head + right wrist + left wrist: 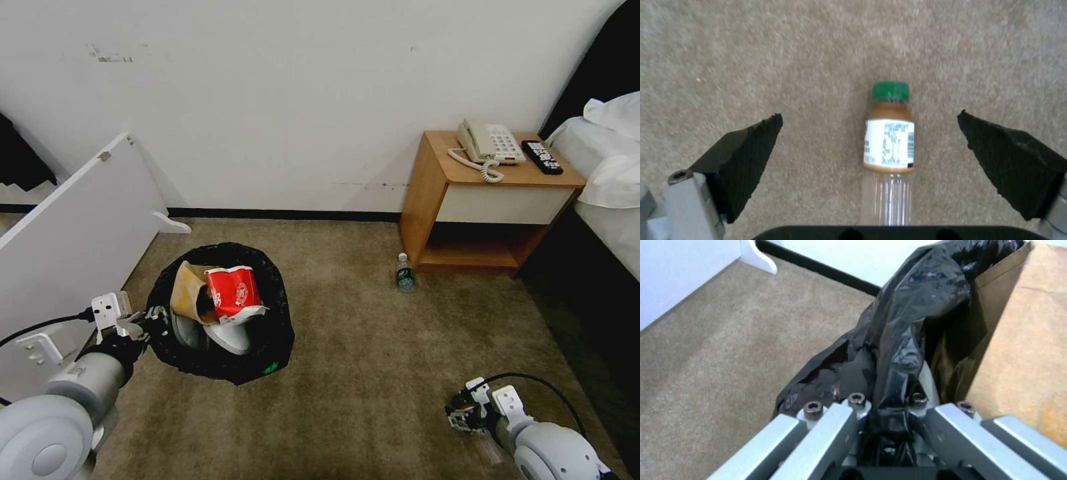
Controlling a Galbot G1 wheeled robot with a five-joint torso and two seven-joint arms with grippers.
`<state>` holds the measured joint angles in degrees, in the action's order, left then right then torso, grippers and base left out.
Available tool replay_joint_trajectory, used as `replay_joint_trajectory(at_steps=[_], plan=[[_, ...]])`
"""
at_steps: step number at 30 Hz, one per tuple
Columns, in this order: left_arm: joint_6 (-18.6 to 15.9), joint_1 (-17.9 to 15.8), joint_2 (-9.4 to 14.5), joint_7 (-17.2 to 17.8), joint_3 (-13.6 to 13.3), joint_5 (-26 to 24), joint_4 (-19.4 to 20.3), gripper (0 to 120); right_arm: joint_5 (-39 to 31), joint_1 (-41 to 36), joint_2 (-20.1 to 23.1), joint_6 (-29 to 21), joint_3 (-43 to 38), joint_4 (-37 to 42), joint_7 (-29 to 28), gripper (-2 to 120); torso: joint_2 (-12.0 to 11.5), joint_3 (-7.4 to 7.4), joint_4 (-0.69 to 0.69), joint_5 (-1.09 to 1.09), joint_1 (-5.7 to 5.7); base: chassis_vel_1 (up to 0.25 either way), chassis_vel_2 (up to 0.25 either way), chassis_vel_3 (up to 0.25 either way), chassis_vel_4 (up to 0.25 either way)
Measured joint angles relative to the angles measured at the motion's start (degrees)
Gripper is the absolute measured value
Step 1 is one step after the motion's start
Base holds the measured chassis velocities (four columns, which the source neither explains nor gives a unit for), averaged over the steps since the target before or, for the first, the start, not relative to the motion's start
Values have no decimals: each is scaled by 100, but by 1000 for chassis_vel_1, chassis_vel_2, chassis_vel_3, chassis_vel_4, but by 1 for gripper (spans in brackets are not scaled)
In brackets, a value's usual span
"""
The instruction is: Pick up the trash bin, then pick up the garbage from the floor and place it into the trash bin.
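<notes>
The trash bin point(267, 333), wrapped in its black bag point(907, 320), is at centre left over the floor point(373, 373). In it lie a brown paper bag point(185, 285) point(1022, 356), a red-white wrapper point(233, 291) and a white slipper point(230, 337). My left gripper point(155, 321) point(887, 405) is shut on the bin's bagged rim at its left side. At lower right my right gripper point(465, 415) point(868, 115) hangs open above a clear bottle point(889, 143) with a green cap, which lies between the pads point(746, 153). A second bottle point(405, 273) stands by the nightstand.
A wooden nightstand point(433, 180) with a phone point(490, 142) and a remote point(541, 157) is against the wall at the back right. A bed point(610, 173) runs along the right. A white board point(80, 233) leans at the left, close to my left arm.
</notes>
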<state>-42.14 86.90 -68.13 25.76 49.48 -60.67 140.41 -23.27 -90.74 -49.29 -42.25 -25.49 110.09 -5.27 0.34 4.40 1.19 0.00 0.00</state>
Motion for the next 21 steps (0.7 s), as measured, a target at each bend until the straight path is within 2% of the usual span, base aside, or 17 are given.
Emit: replay_joint_trajectory(at_steps=[21], plan=[[0,-11,5,-11,6,0,-12,1,-299,136,-133,10,63,-771,12,100,0,0,0,0,0,0,0,0,0]])
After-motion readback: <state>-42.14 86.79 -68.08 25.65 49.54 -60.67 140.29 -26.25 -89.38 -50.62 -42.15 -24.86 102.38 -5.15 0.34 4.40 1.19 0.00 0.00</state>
